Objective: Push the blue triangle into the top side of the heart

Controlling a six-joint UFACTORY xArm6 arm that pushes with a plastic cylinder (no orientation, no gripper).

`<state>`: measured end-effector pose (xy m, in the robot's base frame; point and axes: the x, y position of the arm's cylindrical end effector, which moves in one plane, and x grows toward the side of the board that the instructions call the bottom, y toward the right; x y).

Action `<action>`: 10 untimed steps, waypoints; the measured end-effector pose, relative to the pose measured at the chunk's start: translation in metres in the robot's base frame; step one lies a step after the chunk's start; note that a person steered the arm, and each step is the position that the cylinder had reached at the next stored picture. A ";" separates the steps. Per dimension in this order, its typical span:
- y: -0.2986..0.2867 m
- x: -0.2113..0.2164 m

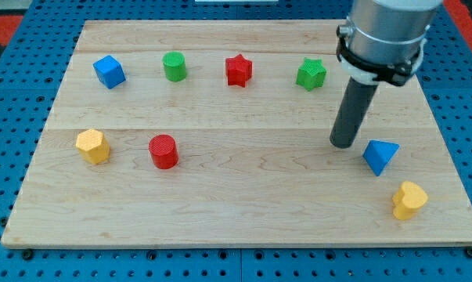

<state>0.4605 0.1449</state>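
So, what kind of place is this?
Probably a robotics lab bench: a wooden board on blue pegboard, small blocks like the blue triangle and yellow heart, my tip beside the triangle.

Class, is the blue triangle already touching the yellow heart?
No, the blue triangle sits apart from the yellow heart, with bare board between them.

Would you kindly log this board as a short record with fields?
tip: my tip, just off the view's left of the blue triangle, apart
target: yellow heart, below-right of the triangle
top row: blue cube, green cylinder, red star, green star
left side: yellow hexagon, red cylinder
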 end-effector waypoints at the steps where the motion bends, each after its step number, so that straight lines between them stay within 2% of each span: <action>1: 0.017 -0.018; 2: 0.054 -0.013; 4: 0.064 0.039; 5: 0.064 0.048; 6: 0.058 0.033; 7: 0.021 0.028; 8: -0.014 0.043; 10: 0.008 0.053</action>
<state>0.5138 0.1534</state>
